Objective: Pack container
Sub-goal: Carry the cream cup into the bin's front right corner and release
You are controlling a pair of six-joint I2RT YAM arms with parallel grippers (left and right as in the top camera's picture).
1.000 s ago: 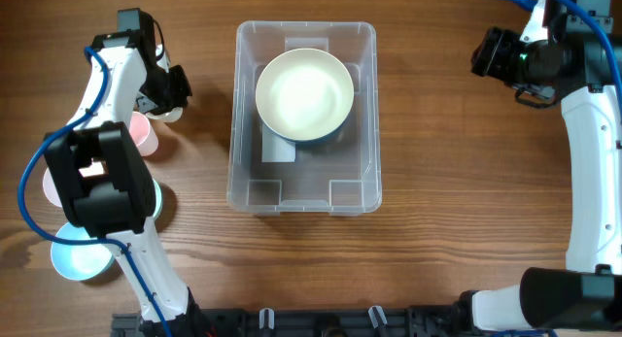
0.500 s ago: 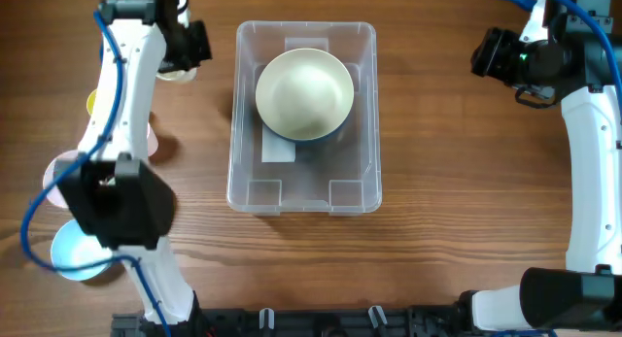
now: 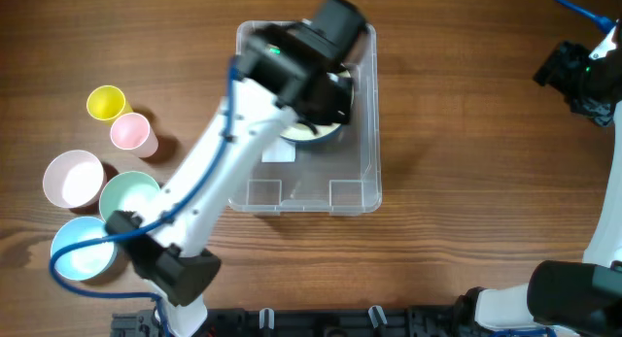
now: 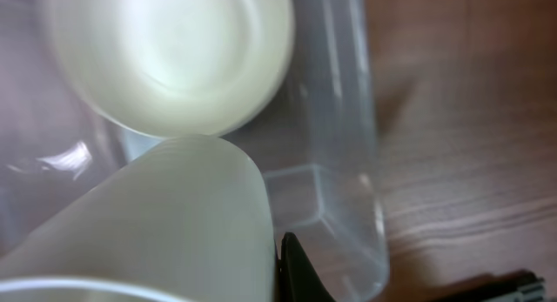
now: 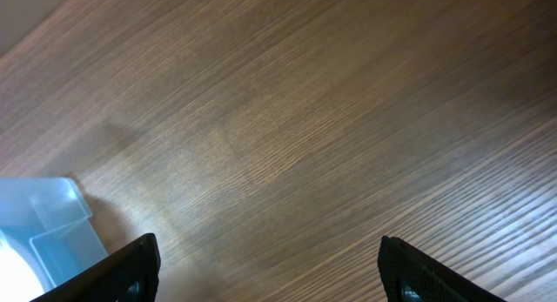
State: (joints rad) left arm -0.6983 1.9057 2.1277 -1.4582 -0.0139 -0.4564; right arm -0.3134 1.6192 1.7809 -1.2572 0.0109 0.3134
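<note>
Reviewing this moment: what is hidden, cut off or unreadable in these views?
- Bowl in the container, overhead: almost wholly covered by the left arm.
- Cup, overhead: hidden under the same arm.
- Second left finger, left wrist view: hidden behind the held cup; only one finger shows.
- Cup's inside, left wrist view: cut off by the bottom edge.
- Right arm, overhead: cut off by the right edge, fingers still in sight.

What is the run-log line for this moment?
left pincer: shut on cup, over container | bowl: in container | right pincer: open, over table
</note>
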